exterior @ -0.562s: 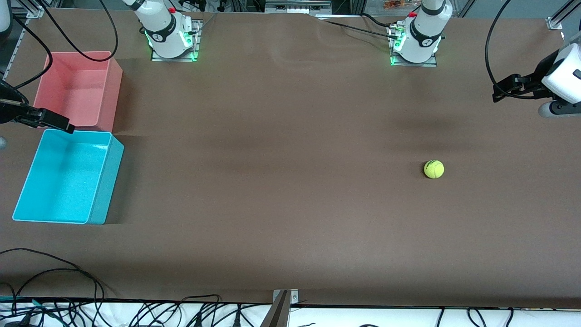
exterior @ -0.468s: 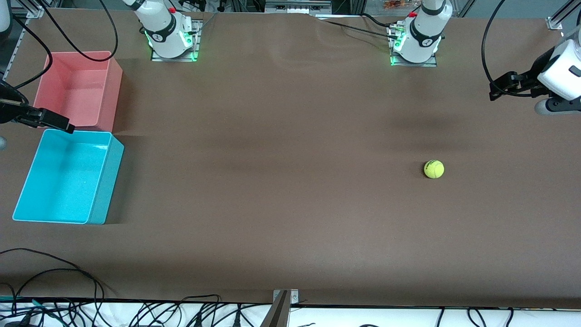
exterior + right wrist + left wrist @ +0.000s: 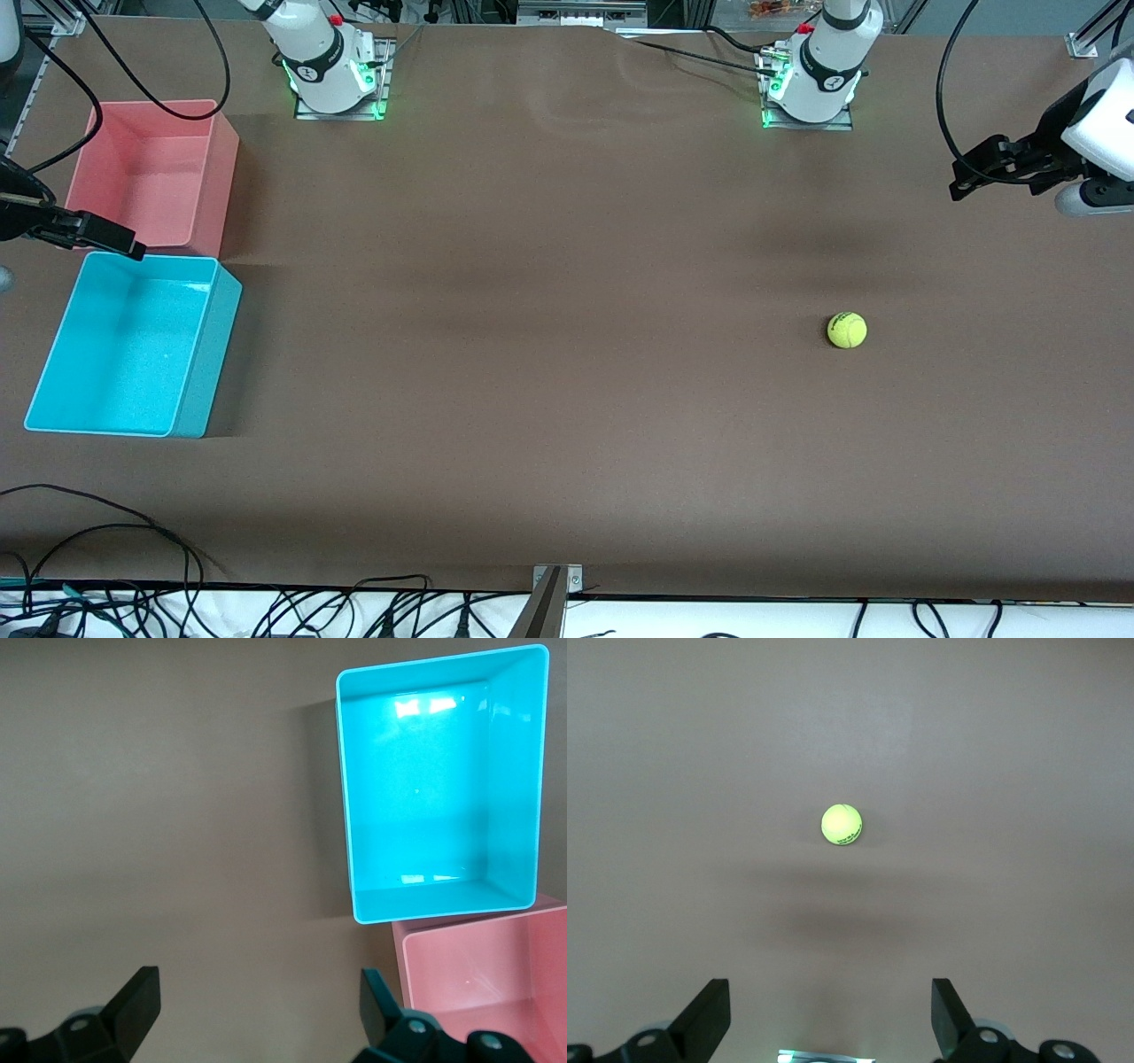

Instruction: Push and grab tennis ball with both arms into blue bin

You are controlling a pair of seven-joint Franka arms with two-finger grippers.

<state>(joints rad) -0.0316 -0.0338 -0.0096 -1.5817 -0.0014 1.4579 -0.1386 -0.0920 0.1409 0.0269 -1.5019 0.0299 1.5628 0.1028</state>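
Currently small fuzzy yellow-green tennis ball (image 3: 847,330) on brown table (image 3: 549,354) lies nearest released left claw (image 3: 961,177), toward its 7 o'clock in the front view; released right claw (image 3: 124,248) waits beside cyan rectangular plastic blue bin (image 3: 197,354).

tennis ball (image 3: 847,330): fuzzy felt | blue bin (image 3: 197,363): glossy, seemingly plastic

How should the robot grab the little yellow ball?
Come straight down from above and close the fingers across the tennis ball's widest middle. It is round, so any side works, and it sits alone on the bare table with room all around. The left gripper, open, is the closer one; the right gripper waits open by the blue bin.
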